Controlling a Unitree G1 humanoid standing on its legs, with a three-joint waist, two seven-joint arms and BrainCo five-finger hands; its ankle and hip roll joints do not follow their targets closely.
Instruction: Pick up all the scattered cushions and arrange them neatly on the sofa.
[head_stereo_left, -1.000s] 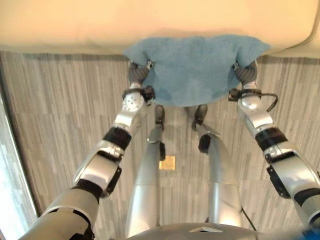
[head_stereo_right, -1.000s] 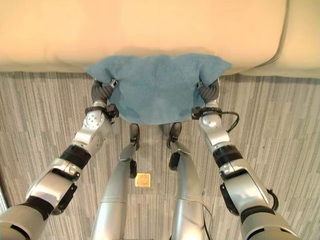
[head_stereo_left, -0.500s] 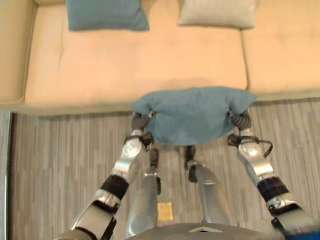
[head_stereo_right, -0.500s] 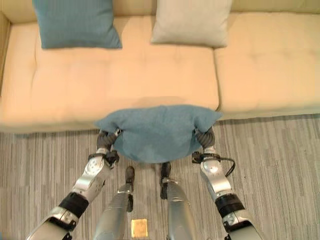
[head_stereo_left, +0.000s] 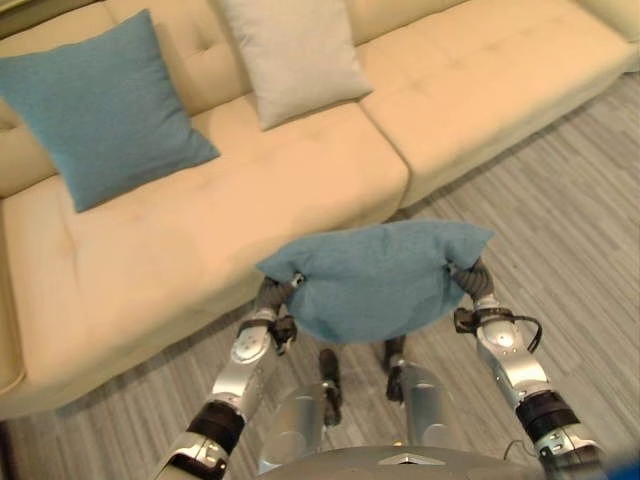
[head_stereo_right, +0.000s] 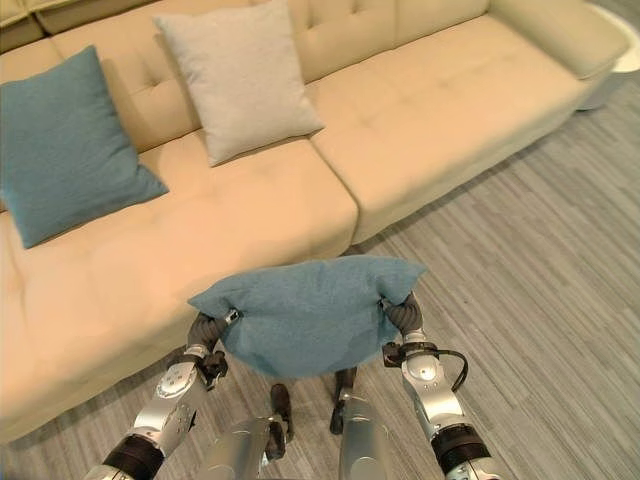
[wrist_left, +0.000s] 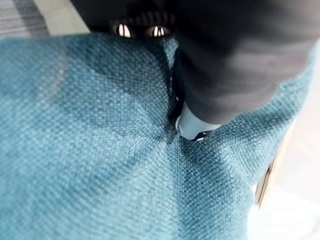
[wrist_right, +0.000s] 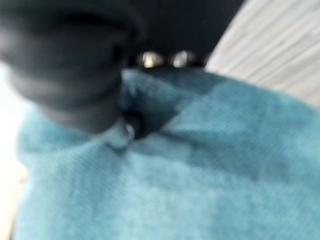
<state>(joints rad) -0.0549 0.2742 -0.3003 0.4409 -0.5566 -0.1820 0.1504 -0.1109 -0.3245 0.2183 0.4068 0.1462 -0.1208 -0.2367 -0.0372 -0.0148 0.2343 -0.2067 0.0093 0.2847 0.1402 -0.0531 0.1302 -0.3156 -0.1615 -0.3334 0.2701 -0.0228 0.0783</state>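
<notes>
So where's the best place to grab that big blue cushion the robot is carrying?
By its two side edges, coming in from left and right at once, is probably best. The blue cushion is wide, soft and floppy, so one hand alone would likely let it droop. That is how it is carried now: the left hand sits at one end and the right hand at the other, in front of the sofa.

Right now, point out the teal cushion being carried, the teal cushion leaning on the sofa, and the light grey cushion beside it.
Carried teal fabric cushion (head_stereo_right: 305, 315): right eye view, centre of its face.
Leaning teal square cushion (head_stereo_right: 65, 150): right eye view, middle of its front.
Light grey square cushion (head_stereo_right: 235, 75): right eye view, middle of its front.
</notes>
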